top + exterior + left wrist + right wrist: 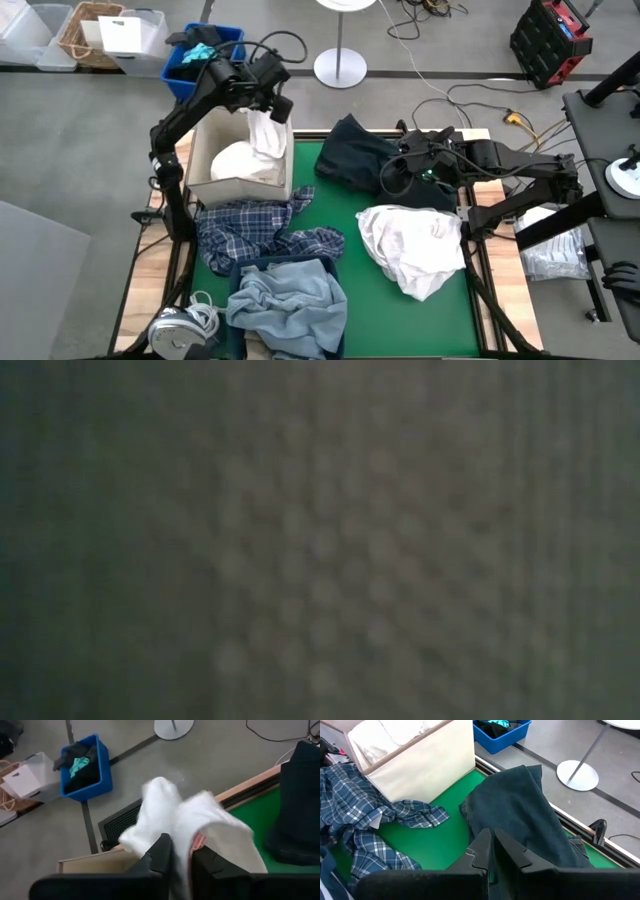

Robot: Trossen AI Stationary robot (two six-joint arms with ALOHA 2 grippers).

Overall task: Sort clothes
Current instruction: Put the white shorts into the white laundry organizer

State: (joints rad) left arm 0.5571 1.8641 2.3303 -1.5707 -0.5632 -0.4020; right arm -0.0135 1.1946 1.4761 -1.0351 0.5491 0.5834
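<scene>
White shirt (266,135) hangs from left gripper (262,107), fingers clamped on the cloth, above the beige box (205,180) at about 10 o'clock on the table. A second white garment (236,158) already lies inside the box. In the left wrist view the shirt (190,827) bunches between the dark fingers (160,852).

Right gripper (392,178) sits at 1 o'clock over the dark navy piece (352,150); fingers close together with navy cloth (520,805) below the tips, not pinched.

Other clothes: plaid shirt (262,235) at 8 o'clock beside the box; loose white shirt (412,245) at 4 o'clock; light blue denim (285,300) in a blue bin (330,265) at 6 o'clock.

Judgement: whites are going into the box; the step in hand is the drop. Next move calls for spreading the left fingers with the shirt fully over the opening, since part of it drapes at the box's wall and may slide outside.

Surface: green mat (345,210) on a wood-edged table (478,135). Room: grey floor, blue crate (200,50) with black and teal fabric at 11 o'clock off the table, lamp base (340,68) at 12. The low view shows nothing readable.
</scene>
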